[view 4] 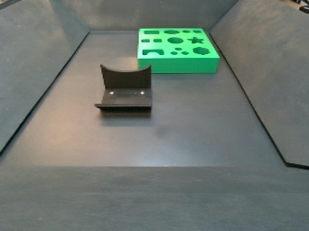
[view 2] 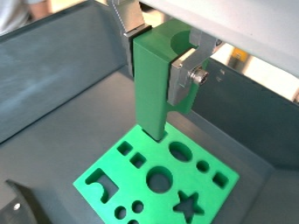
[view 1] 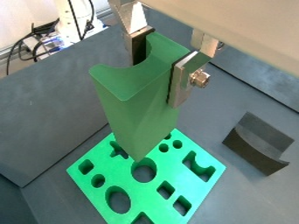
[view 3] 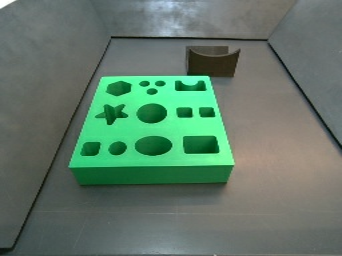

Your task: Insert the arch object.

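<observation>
My gripper (view 1: 162,66) shows in both wrist views (view 2: 160,61). It is shut on the arch object (view 1: 135,105), a tall green bar with a half-round notch in its upper end, held upright between the silver fingers (view 2: 146,96). Below it lies the green board (view 1: 87,166) with several shaped holes, also visible in a wrist view (view 2: 222,179). One of them is an arch-shaped hole (view 1: 195,163). The bar's lower end hangs over the board's middle holes. Both side views show the board (view 3: 147,172) (view 4: 182,69) bare. The gripper and bar are out of view there.
The dark fixture (view 3: 211,60), an L-shaped bracket with a notched upright on a base plate, stands on the grey floor beyond the board's end. It shows in the other views too (view 4: 125,88) (view 1: 260,140) (view 2: 17,206). Sloping grey walls (view 3: 307,100) enclose the floor.
</observation>
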Tool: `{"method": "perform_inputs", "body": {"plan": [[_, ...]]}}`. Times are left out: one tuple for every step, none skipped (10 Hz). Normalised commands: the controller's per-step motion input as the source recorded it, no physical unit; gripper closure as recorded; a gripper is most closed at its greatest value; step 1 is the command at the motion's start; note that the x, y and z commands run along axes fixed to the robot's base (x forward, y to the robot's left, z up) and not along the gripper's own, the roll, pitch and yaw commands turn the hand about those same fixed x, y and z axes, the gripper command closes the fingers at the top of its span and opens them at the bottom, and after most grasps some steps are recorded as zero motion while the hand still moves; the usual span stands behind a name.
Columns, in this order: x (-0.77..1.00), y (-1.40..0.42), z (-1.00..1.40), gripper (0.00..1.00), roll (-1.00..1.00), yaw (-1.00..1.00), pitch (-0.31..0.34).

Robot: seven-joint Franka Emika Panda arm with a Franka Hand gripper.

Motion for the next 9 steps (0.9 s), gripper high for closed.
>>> {"method": "perform_inputs", "body": {"plan": [[0.0,0.0,-0.87,1.0,0.0,-1.0,-0.003],[0.09,0.02,-0.79,1.0,-0.01,-1.0,0.0],[0.11,0.04,-0.77,1.0,-0.01,-1.0,0.0],[0.33,0.18,-0.53,1.0,0.0,-0.82,0.0],[0.54,0.47,-0.4,1.0,0.05,-0.44,0.11],[0.51,0.62,-0.36,1.0,0.07,-0.27,0.13],[0.51,0.63,-0.34,1.0,0.07,-0.25,0.134],[0.51,0.63,-0.31,1.0,0.06,-0.27,0.13],[0.46,0.6,-0.26,1.0,0.04,-0.33,0.133]]}}
